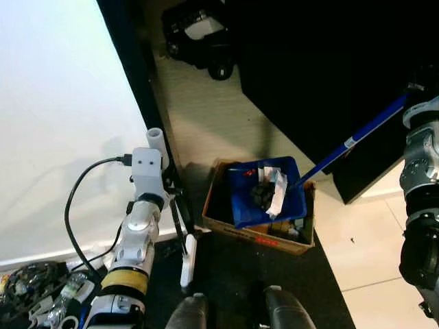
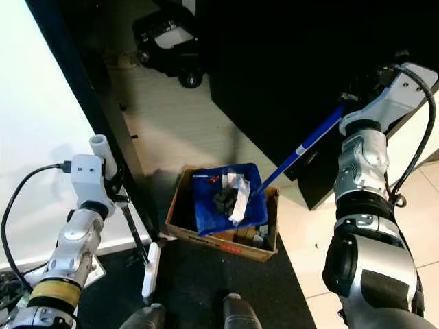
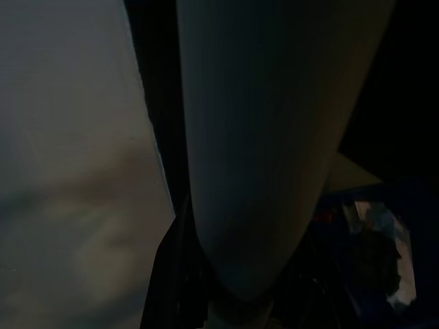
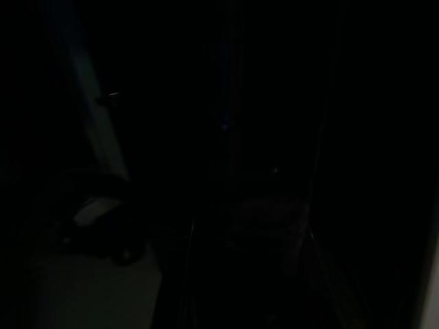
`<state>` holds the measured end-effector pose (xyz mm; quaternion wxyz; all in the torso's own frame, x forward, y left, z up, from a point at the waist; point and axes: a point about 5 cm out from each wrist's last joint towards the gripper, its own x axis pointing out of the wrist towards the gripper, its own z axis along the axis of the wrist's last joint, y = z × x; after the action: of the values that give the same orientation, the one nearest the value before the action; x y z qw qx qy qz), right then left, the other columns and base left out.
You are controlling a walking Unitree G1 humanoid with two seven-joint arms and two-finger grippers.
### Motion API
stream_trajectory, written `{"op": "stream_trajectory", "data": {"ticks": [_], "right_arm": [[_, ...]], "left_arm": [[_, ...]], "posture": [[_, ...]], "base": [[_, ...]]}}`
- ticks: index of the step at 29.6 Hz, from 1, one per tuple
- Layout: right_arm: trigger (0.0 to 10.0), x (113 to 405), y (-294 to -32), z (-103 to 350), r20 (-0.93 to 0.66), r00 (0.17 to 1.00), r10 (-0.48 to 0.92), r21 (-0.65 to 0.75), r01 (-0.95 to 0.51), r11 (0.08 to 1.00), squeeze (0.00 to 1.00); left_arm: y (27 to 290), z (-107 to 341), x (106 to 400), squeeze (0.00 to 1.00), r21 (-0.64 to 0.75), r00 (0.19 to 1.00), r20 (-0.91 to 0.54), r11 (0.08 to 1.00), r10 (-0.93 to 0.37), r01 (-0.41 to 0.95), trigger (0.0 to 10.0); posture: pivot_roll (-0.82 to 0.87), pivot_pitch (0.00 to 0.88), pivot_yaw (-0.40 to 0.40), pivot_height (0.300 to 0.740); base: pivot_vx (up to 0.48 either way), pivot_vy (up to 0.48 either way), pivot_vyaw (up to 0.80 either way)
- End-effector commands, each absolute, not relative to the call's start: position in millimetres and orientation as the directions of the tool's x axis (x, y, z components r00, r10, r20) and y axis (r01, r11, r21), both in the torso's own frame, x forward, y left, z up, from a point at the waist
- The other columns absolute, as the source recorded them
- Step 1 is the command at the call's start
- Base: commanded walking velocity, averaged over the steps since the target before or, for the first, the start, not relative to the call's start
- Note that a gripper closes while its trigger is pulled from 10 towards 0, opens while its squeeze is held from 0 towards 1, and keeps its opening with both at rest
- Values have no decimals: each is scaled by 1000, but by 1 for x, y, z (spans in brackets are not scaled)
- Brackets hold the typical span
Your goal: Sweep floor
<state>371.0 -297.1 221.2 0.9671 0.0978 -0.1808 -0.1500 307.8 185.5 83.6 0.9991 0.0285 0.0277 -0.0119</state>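
Note:
A blue dustpan (image 1: 266, 194) is held tilted over an open cardboard box (image 1: 226, 226) on the floor. It carries dark debris and crumpled white paper (image 1: 276, 188). Its long blue handle (image 1: 357, 137) rises to the right into my right gripper (image 2: 358, 97), which is shut on it in front of a dark cabinet. At the left, my left gripper (image 1: 171, 192) is shut on a pale broom handle (image 3: 267, 137), whose top end (image 1: 156, 139) sticks up above the wrist. The broom's thin lower part (image 1: 186, 257) reaches down to the dark mat. The right wrist view is nearly black.
A white wall (image 1: 62, 123) with a black edge strip runs along the left. A dark cabinet (image 1: 329, 62) stands at the right, and a black wheeled toy car (image 1: 199, 34) sits at the far end of the pale floor. Cables and clutter (image 1: 34, 288) lie at lower left.

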Motion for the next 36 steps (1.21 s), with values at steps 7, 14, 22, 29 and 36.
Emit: {"op": "stream_trajectory", "data": {"ticks": [7, 14, 22, 29, 36], "right_arm": [[10000, 369, -310, 238, 376, 841, -389, 241, 317, 917, 0], [10000, 371, -311, 248, 397, 829, -393, 207, 336, 919, 0], [10000, 376, -306, 262, 421, 827, -373, 170, 332, 928, 0], [10000, 380, -299, 267, 433, 830, -351, 156, 314, 936, 0], [10000, 383, -292, 272, 448, 831, -328, 99, 319, 943, 0]], "left_arm": [[184, 86, 305, 0, 91, 998, -37, 995, -40, 44, 10000], [181, 83, 304, 0, 140, 997, -56, 989, -43, 51, 10000], [188, 82, 304, 0, 109, 998, -67, 994, 15, -8, 10000], [190, 82, 302, 0, 123, 998, -64, 992, 29, -21, 10000], [190, 82, 301, 0, 123, 998, -59, 992, 31, -23, 10000]], "posture": [[1, 104, -22, 740], [4, 113, -26, 740], [7, 117, -28, 740], [10, 118, -33, 740], [13, 119, -37, 740]], "base": [[0, 0, 0], [0, -277, 0], [0, -132, 0], [0, 0, 0], [0, 0, 0]]}}
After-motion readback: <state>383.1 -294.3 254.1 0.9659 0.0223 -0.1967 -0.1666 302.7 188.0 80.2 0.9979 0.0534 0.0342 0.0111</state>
